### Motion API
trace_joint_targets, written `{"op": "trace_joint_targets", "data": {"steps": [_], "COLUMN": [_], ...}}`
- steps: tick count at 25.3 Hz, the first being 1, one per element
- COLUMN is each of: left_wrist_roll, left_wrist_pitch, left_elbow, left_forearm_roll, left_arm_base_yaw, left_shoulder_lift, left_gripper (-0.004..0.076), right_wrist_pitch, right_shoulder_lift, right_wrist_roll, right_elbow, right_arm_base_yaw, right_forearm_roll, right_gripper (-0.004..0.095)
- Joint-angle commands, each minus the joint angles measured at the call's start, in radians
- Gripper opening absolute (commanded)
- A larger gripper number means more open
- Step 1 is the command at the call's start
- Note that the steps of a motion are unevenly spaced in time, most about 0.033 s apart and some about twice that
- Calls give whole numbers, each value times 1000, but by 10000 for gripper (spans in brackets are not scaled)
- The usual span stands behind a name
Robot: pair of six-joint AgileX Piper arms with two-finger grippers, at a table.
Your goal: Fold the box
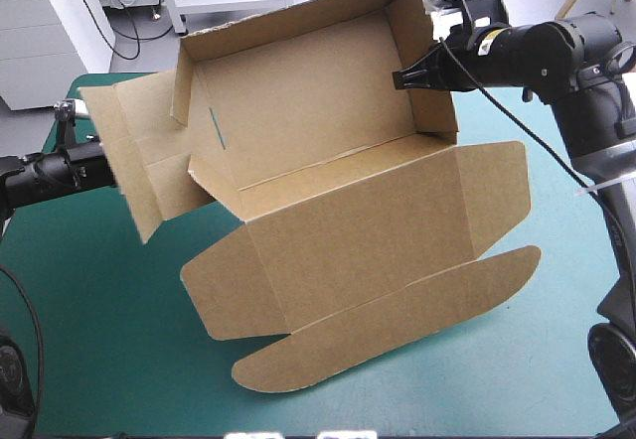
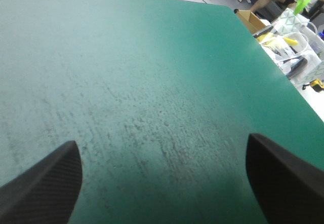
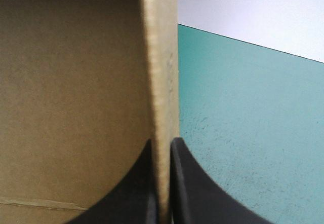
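Over the teal-green cover [image 1: 89, 340], dead centre in the high view, is the box [image 1: 328, 161]: an open tray with its walls up and the lid lying flat. The tray end points to 12 o'clock, and its far wall overlaps the cover's far edge. The lid spreads toward 6 o'clock and ends in a rounded lip with a rounded side flap at each side. At 9 o'clock the left end flaps are splayed outward, not tucked. At 2 o'clock the right end wall stands upright. The tray end is held clear of the cover.

The right gripper [image 1: 402, 78] reaches in from 3 o'clock and pinches the top rim of that right end wall. In the right wrist view its black fingers [image 3: 190, 183] are nearly together with the board edge between them. The tray's inside face is beside one finger and bare cover is beside the other.

The left gripper [image 2: 162, 139] is spread wide and holds nothing. Only bare cover shows ahead of it and under it, with no box between the fingers. In the high view the left arm sits at 9 o'clock, and its tip is at the splayed left flap. Cannot tell if it touches.
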State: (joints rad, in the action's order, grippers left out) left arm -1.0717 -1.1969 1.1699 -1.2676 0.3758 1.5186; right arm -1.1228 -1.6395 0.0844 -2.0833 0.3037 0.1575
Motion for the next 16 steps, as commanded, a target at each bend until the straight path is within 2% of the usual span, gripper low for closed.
{"op": "trace_joint_targets", "data": {"steps": [1, 16], "left_wrist_roll": [-9, -28], "left_wrist_pitch": [-105, -105], "left_elbow": [25, 27], "left_forearm_roll": [-110, -290], "left_arm_base_yaw": [-49, -74], "left_shoulder_lift": [-74, -267], "left_gripper": [617, 617], "right_wrist_pitch": [88, 115], "right_shoulder_lift": [36, 6], "right_wrist_roll": [-7, -40], "right_elbow": [-26, -21], "right_arm_base_yaw": [-2, -2], "right_forearm_roll": [14, -69], "right_gripper": [-4, -4]}}
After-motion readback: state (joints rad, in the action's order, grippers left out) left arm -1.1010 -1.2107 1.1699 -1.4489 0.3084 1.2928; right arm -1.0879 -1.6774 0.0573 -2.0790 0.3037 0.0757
